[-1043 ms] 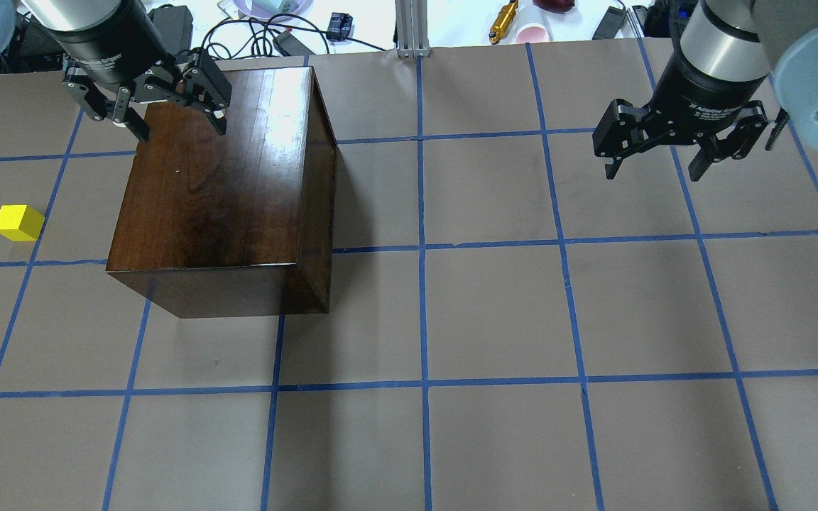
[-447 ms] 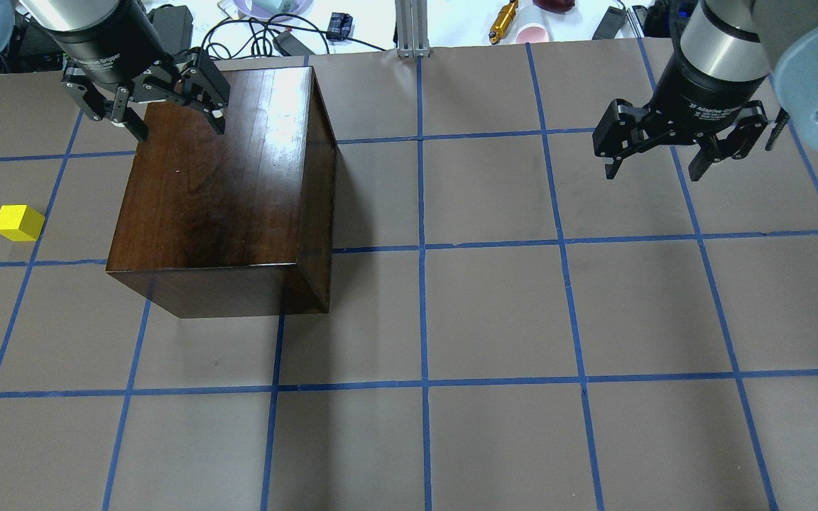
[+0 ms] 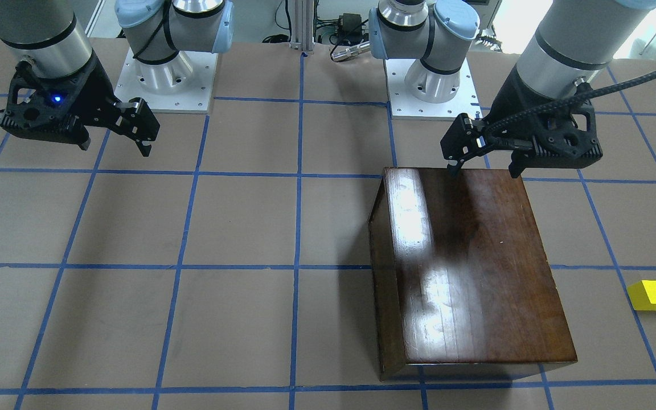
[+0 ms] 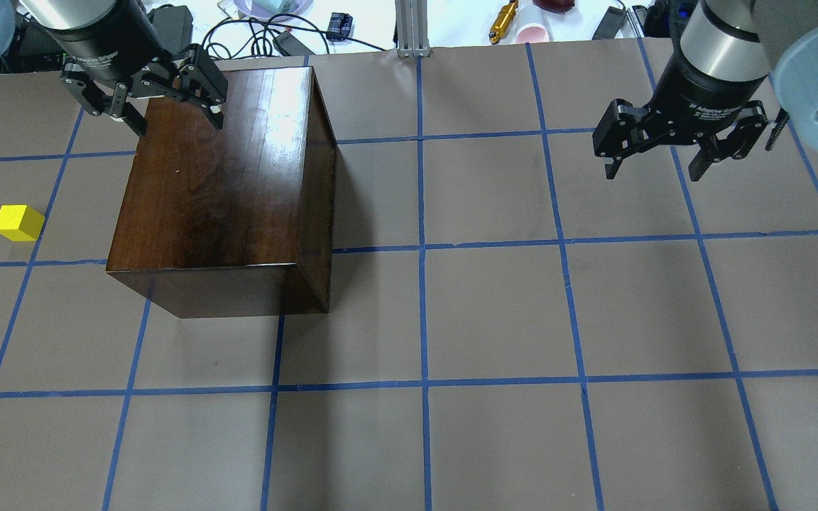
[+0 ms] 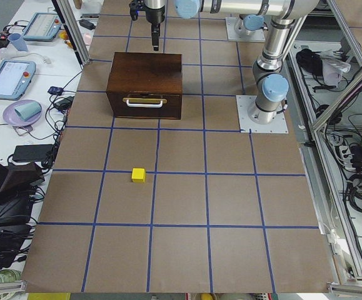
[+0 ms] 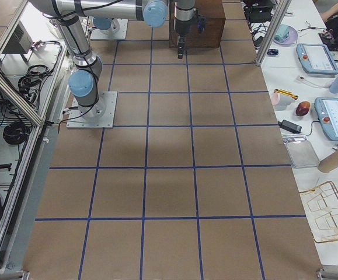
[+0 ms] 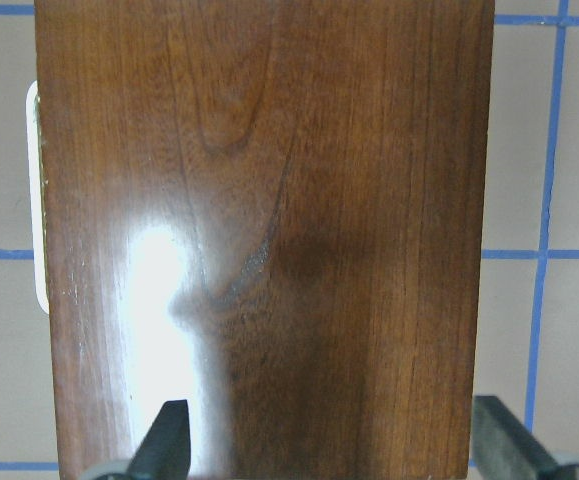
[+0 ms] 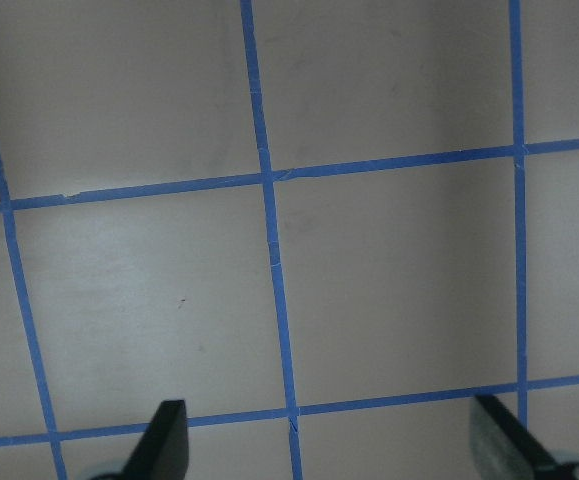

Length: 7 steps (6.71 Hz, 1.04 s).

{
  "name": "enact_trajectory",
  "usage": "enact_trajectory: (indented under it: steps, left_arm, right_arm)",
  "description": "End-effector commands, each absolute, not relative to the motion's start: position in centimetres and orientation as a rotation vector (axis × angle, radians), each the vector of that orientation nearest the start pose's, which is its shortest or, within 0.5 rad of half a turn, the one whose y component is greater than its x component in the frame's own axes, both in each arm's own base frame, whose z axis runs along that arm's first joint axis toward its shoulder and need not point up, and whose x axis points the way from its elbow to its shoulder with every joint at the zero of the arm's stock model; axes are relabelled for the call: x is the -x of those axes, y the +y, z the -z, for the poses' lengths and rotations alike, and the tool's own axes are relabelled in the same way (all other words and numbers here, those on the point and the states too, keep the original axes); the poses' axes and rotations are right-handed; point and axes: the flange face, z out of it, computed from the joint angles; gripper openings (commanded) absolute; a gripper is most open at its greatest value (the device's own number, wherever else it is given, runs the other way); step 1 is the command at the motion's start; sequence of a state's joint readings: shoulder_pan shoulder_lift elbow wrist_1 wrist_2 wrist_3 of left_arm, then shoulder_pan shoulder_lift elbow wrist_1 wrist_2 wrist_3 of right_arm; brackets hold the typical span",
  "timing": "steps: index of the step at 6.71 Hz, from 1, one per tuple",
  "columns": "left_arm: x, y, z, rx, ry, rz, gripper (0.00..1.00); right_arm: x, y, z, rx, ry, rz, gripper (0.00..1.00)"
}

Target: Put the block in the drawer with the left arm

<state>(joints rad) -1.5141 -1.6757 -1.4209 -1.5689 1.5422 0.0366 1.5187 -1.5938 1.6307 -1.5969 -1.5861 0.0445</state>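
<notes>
Block point(image 4: 18, 222) is sitting on the tabletop point(image 4: 494, 319) well left of the box point(image 4: 224, 184), left claw point(image 4: 179, 126) is hovering wide and empty over the box's far top edge, probably needing to come down squarely astride the shut drawer's point(image 5: 144, 109) pull point(image 5: 144, 100) and draw straight out, while right claw point(image 4: 654, 172) is hanging wide, idle.

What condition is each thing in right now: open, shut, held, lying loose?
drawer: shut, its front flush with the wooden box.
block: loose on the table, apart from the box, not held.
left gripper: open, empty, above the box top.
right gripper: open, empty, above bare table.
</notes>
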Motion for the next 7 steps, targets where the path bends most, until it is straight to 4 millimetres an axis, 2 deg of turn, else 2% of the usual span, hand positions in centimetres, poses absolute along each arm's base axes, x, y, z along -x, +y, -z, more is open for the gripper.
enact_trajectory:
  steps: [1, 2, 4, 5, 7]
  left_arm:
    - [9.9, -56.1, -48.9, 0.038, 3.163, 0.065, 1.00]
    - [7.1, -57.8, -47.0, 0.089, 3.165, 0.033, 1.00]
    - [-0.5, -60.7, -43.8, 0.104, 3.166, 0.026, 1.00]
    - [-3.5, -62.0, -42.9, 0.145, 3.168, 0.049, 1.00]
    - [-9.6, -61.9, -40.8, 0.013, 3.184, 0.008, 1.00]
  right_arm:
    - [-10.7, -48.7, -47.2, -0.152, 3.153, -0.017, 1.00]
    - [-10.7, -48.7, -47.2, -0.152, 3.153, -0.017, 1.00]
    - [-10.7, -48.7, -47.2, -0.152, 3.153, -0.017, 1.00]
    - [-10.7, -48.7, -47.2, -0.152, 3.153, -0.017, 1.00]
    - [-10.7, -48.7, -47.2, -0.152, 3.153, -0.017, 1.00]
